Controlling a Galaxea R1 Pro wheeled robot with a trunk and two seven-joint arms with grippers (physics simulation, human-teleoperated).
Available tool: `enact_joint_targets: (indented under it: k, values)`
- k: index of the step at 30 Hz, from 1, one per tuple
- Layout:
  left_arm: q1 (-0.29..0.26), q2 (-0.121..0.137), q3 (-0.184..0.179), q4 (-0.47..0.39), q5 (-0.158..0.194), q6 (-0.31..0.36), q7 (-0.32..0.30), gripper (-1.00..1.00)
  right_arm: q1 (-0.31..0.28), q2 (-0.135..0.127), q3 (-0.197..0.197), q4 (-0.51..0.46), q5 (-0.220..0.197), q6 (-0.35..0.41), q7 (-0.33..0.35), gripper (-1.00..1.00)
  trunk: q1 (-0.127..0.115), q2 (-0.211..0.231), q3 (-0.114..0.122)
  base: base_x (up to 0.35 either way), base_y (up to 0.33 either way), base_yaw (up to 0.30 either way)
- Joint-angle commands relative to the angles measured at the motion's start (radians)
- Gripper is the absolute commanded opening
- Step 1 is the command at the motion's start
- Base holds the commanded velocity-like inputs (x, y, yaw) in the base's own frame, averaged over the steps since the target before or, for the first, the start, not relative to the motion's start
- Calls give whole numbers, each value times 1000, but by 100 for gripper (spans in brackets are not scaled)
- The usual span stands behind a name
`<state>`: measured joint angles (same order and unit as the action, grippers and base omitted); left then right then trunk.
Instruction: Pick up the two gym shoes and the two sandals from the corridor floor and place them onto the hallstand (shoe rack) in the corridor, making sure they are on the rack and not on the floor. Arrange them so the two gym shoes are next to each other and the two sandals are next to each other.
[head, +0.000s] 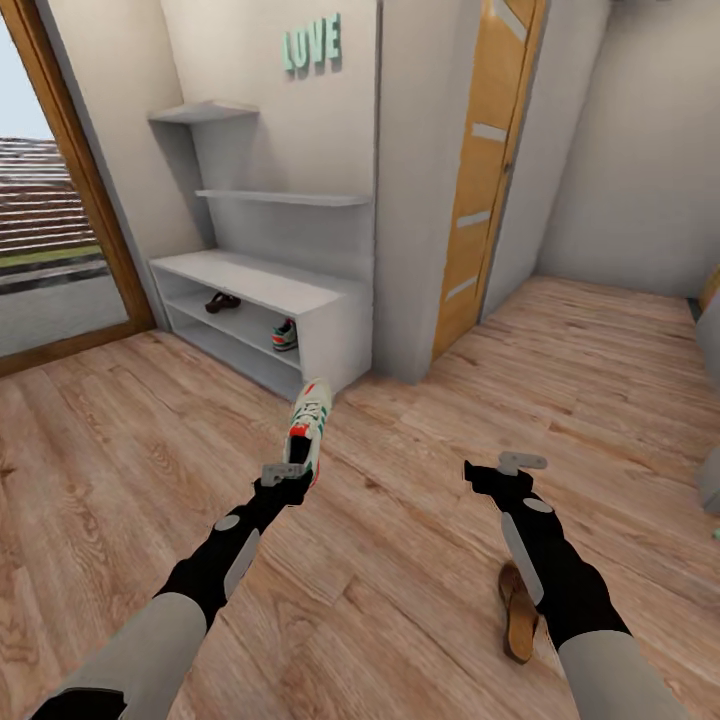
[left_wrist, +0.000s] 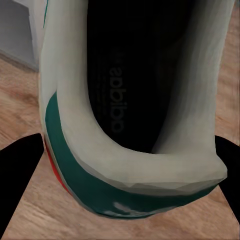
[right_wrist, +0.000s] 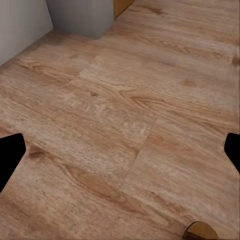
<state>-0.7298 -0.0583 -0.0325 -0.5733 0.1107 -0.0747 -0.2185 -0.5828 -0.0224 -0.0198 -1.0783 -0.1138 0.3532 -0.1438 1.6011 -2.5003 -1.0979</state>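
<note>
Left hand (head: 287, 470) is closed on the heel of a gym shoe (head: 308, 420), which hangs over the floor (head: 420, 560); a thin heel grip may slip. Right hand (head: 507, 467) is open and empty, a sandal (head: 519, 610) lying under its arm. Further off, the rack (head: 330, 330) has a narrow shelf, so the toe may hit the other gym shoe (head: 285, 335) or the far sandal (head: 222, 301).

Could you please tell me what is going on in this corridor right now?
The robot is tidying shoes onto the pale grey-white hallstand. Its left end effector holds a white lace-up gym shoe with green stripes above the light brown wood-plank floor, in front of the rack. The rack's upper open shelf already holds a dark brown sandal and a second white gym shoe. The right end effector is open and empty, and another brown leather sandal lies on the floor by that arm.
</note>
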Motion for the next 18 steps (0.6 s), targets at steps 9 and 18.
enact_joint_targets:
  k: [9,18]
  values:
    - [-1,-6,-3,1,10,-2,-1,-100,0,-1,1,-2,-10,3,-7,100,0,0,-1,251,-176,-253]
    - [-1,-6,-3,1,10,-2,-1,-100,0,-1,1,-2,-10,3,-7,100,0,0,-1,291,-188,-253]
